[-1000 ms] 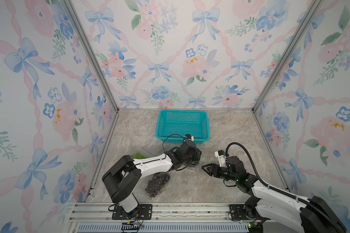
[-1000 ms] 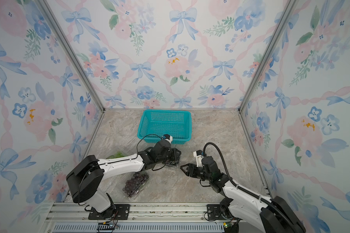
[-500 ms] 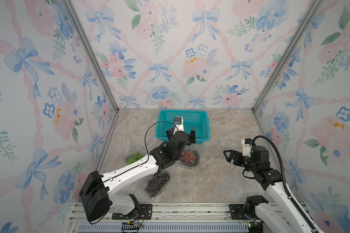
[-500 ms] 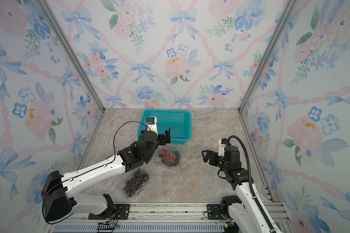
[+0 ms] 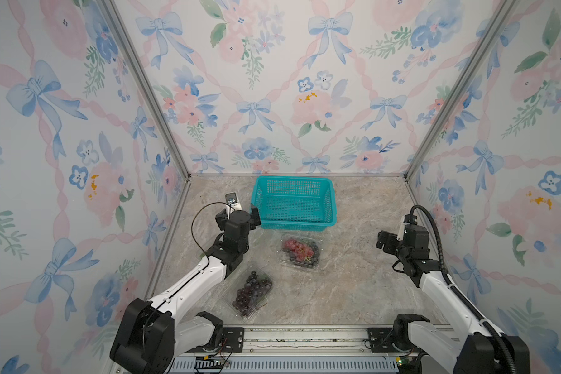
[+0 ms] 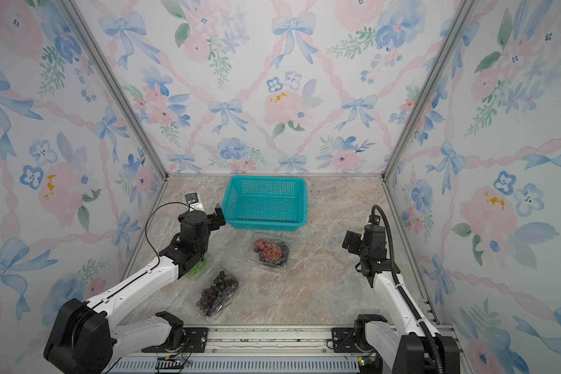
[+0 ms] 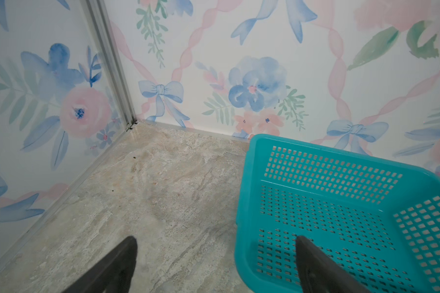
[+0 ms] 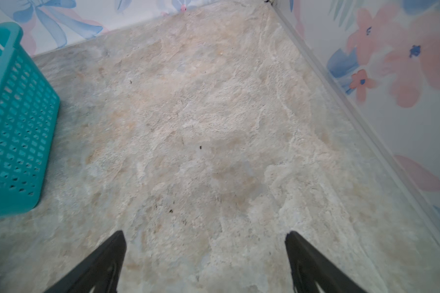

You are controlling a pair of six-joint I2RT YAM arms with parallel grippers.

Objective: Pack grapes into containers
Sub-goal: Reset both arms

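A clear container (image 5: 300,263) with red grapes (image 5: 297,248) inside lies on the stone floor in front of the basket, seen in both top views (image 6: 270,251). A second container with dark purple grapes (image 5: 251,289) lies nearer the front left (image 6: 216,291). Green grapes (image 6: 197,267) peek out from under my left forearm. My left gripper (image 5: 238,214) (image 7: 216,239) is open and empty, held beside the basket's left front corner. Over by the right wall, my right gripper (image 5: 393,240) (image 8: 205,233) is open with only bare floor between its fingers.
A teal mesh basket (image 5: 293,224) (image 6: 264,225) stands empty at the back middle; its rim (image 7: 249,203) is close to my left gripper's right finger, and its side (image 8: 10,76) shows in the right wrist view. Patterned walls close in three sides.
Both arms have pulled back and up from the red grapes' container, the left toward the basket's left corner, the right toward the right wall. Both grippers have opened wide.
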